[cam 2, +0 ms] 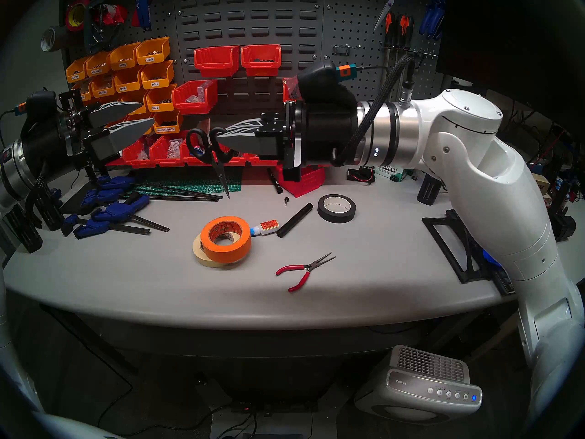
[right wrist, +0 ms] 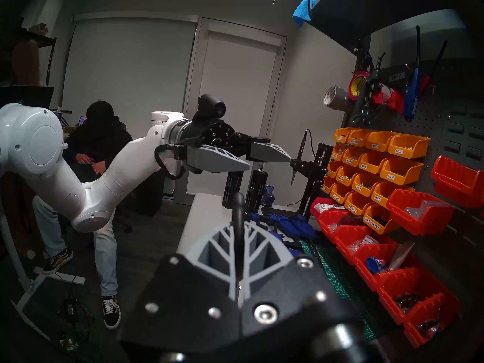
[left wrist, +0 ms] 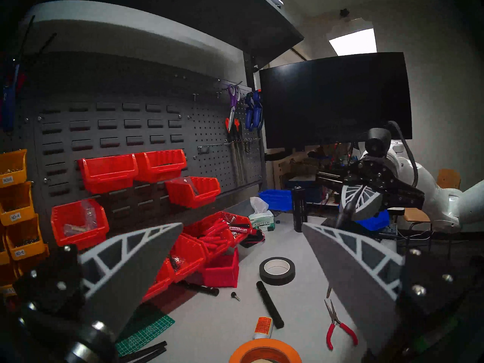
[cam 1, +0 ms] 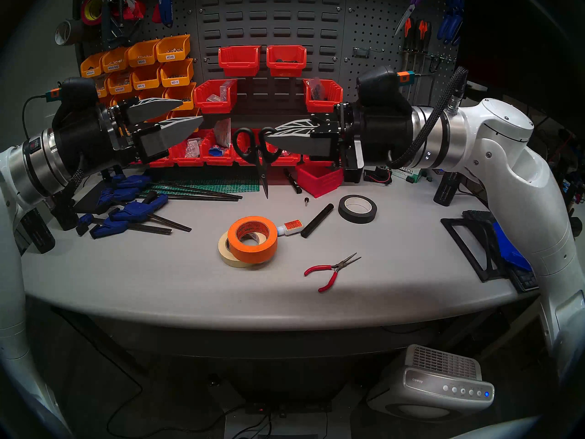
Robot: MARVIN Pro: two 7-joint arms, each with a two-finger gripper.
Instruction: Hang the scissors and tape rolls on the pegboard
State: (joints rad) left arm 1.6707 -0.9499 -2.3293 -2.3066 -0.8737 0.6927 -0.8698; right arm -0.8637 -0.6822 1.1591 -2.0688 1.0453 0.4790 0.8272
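The black-handled scissors [cam 1: 253,151] hang blades down above the back of the table, one loop pinched in my shut right gripper [cam 1: 269,137]. The right wrist view shows that black loop [right wrist: 238,218] clamped between the fingers. My left gripper [cam 1: 192,112] stands open and empty a short way left of the scissors, pointing at them. The orange tape roll [cam 1: 252,238] leans on the cream tape roll [cam 1: 226,254] at mid table. The perforated pegboard [cam 1: 373,26] with metal hooks is on the back wall, right of the slotted panel.
A black tape roll [cam 1: 357,208], a black cylinder [cam 1: 316,219], a glue bottle [cam 1: 289,227] and red pliers [cam 1: 329,270] lie on the table. Blue clamps [cam 1: 133,207] lie at the left. Red bins [cam 1: 215,96] and orange bins [cam 1: 145,64] line the wall. Purple scissors [cam 1: 411,4] hang at the top right.
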